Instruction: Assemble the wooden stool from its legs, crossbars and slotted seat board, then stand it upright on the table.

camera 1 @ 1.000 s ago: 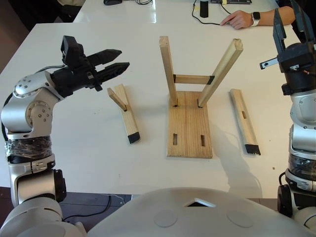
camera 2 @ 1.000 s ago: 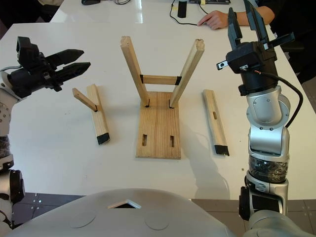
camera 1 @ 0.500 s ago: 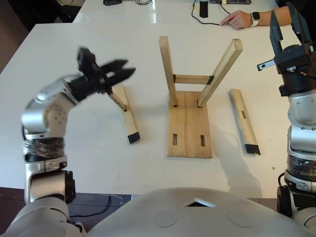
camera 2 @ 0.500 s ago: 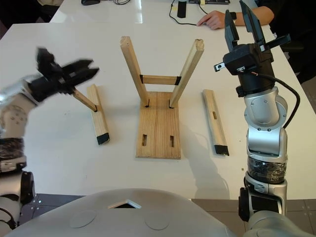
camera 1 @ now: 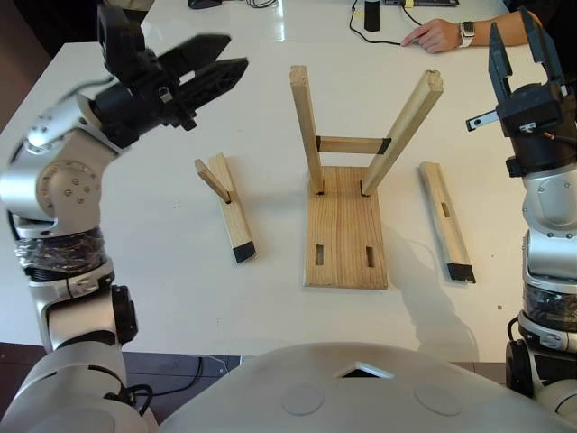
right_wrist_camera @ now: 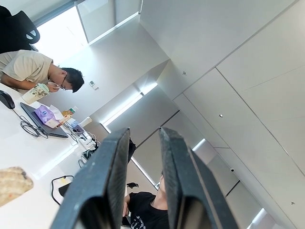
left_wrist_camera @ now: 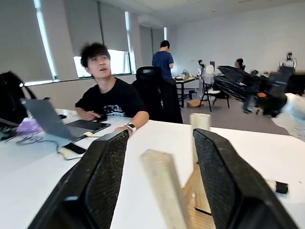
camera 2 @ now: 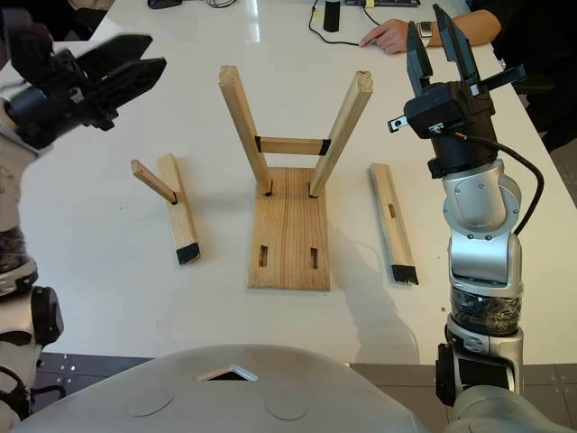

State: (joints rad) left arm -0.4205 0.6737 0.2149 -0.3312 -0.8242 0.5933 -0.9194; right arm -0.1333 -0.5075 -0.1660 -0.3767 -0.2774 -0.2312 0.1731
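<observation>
Slotted, grainy rectangular seat board point(camera 1: 345, 230)

A big white table point(camera 1: 162, 262) holds all the wood parts. A flat, slotted wooden seat board point(camera 1: 345, 230) lies in the middle. Two long wooden legs stand in its far slots, one on the left point(camera 1: 306, 126) and one on the right point(camera 1: 404, 131). Their tops lean apart. A short wooden crossbar point(camera 1: 352, 144) sits between them, touching both. Two more slots point(camera 1: 320, 255) are at the near end of the board.

Left of the board lies a third wooden leg point(camera 1: 232, 209), with a small wooden bar point(camera 1: 213, 180) sticking out near its middle. Right of the board lies a fourth wooden leg point(camera 1: 445, 221), apart from it.

The black left gripper point(camera 1: 230, 56) is up over the table, behind the third leg. The black right gripper point(camera 1: 516, 23) is up high, behind and to the right of the fourth leg.
</observation>
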